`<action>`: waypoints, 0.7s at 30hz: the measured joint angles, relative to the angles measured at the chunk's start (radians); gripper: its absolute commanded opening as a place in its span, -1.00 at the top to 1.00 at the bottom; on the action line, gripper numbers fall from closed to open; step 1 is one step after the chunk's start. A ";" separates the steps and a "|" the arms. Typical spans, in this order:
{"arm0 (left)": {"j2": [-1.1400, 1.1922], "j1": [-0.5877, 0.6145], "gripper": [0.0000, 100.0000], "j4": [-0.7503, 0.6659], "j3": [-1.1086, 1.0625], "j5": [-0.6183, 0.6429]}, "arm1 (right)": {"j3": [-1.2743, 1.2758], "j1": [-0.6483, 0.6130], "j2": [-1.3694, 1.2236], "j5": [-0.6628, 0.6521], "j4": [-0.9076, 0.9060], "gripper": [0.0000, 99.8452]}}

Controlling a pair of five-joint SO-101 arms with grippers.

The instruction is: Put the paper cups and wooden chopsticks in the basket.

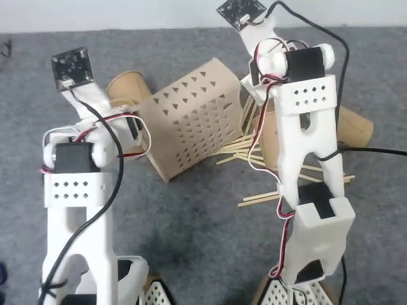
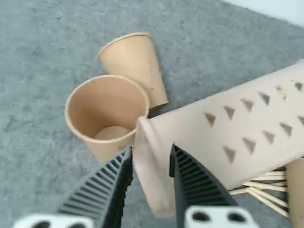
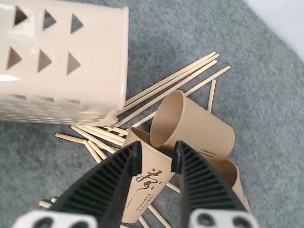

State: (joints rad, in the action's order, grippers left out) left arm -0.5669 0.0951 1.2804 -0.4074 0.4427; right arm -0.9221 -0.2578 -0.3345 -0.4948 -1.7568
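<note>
Central obstacles: toppled basket, strewn chopsticks

Grey felt table: basket, paper cups, scattered chopsticks.

Qty per item type:
Basket: 1 pc.
Paper cups: 5 pcs total. 2 pcs at one side of basket: cup 1, cup 2. 3 pcs at opposite side: cup 3, cup 4, cup 5 (partly hidden).
Wooden chopsticks: 10+ pcs, loose and overlapping; exact qty cannot be told.
Arms: 2 pcs, left arm and right arm.
Grippers: 1 per arm, left gripper and right gripper.
</note>
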 measured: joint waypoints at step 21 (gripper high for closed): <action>-0.015 0.031 0.74 -0.164 -0.184 -0.089 | 0.000 0.003 -0.061 0.000 0.061 0.73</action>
State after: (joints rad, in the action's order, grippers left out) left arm -0.5823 0.1258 1.1162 -0.5915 0.3537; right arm -0.9221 -0.2547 -0.3959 -0.4948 -1.6955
